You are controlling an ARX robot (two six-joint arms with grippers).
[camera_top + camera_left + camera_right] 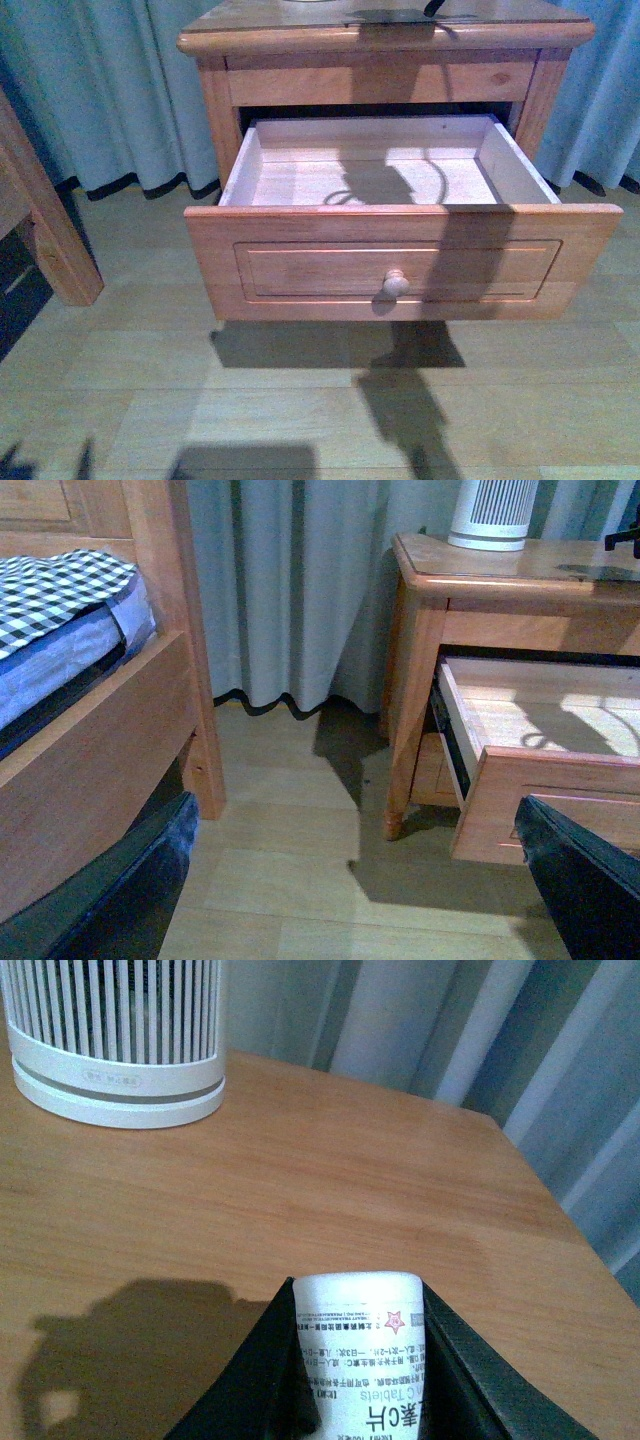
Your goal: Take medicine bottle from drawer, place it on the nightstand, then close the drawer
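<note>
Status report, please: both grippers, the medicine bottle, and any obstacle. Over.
Right gripper shut on medicine bottle, above nightstand top. Left gripper open, empty, low beside nightstand. Drawer open, looks empty. White ribbed device on top, apart from bottle.

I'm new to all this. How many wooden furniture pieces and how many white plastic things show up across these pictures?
Wooden furniture: 2 (orange-brown wooden nightstand, wooden bed frame)
White plastic things: 2 (tiny white cylindrical medicine bottle, large white ribbed cylindrical device)
Total: 4

White ribbed device [110, 1040] stands before the pale curtain [290, 590]; wooden bed frame [100, 740] with checked bedding [60, 585] beside it.
</note>
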